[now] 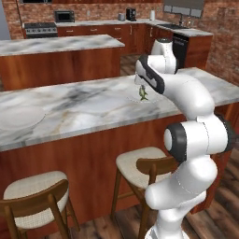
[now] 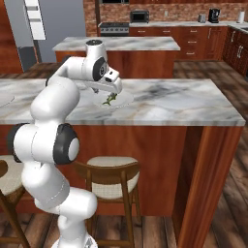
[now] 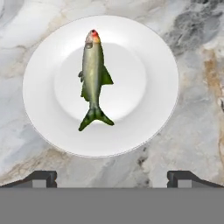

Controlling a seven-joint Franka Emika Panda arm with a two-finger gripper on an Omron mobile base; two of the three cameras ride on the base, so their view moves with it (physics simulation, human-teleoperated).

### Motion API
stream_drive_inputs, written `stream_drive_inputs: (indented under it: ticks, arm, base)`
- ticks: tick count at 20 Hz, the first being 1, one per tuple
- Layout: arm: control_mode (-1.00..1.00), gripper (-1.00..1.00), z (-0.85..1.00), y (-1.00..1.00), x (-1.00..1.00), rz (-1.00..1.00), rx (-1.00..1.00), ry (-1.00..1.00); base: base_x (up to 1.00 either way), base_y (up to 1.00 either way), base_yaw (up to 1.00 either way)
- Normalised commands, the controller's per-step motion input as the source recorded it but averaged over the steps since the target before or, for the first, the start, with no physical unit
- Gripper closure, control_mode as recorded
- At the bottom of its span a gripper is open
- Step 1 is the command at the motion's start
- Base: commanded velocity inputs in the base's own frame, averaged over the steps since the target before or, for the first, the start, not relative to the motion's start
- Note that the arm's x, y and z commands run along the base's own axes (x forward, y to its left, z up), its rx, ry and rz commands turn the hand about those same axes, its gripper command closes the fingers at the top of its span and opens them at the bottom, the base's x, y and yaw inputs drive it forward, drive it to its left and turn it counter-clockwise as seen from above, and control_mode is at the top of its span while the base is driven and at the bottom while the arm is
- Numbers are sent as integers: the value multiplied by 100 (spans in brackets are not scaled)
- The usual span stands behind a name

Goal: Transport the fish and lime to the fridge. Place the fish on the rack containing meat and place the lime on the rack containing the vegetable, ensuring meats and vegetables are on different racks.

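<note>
Below the spread end effector (image 3: 112,177) — untouched — lies the fish (image 3: 93,78) on a plate (image 3: 148,52).

- We see even, bright, rendered light, with no hard shadows on the marble counter (image 1: 84,105).
- We note soft, low-resolution edges in both base views.
- The white plate (image 3: 144,48) looks evenly lit, without glare.

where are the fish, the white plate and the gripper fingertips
fish (image 3: 92,78), hand view, mid-body on its green flank
white plate (image 3: 148,65), hand view, bare surface beside the fish
gripper (image 3: 112,177), hand view, midway between its two dark, widely parted fingertips
</note>
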Motion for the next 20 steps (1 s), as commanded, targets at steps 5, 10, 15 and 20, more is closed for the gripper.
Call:
stream_drive_inputs:
  ticks: [5,10,15,20]
  arm:
    - [-100,-100,-20,3,33,-10,-2,6]
    - [-100,-100,-24,3,35,-9,0,7]
    - [-100,-100,-24,0,27,-6,0,7]
    - [-100,-100,-27,0,30,-4,0,7]
  base:
    - [0,0,0]
    - [0,0,0]
    - [0,0,0]
    - [0,0,0]
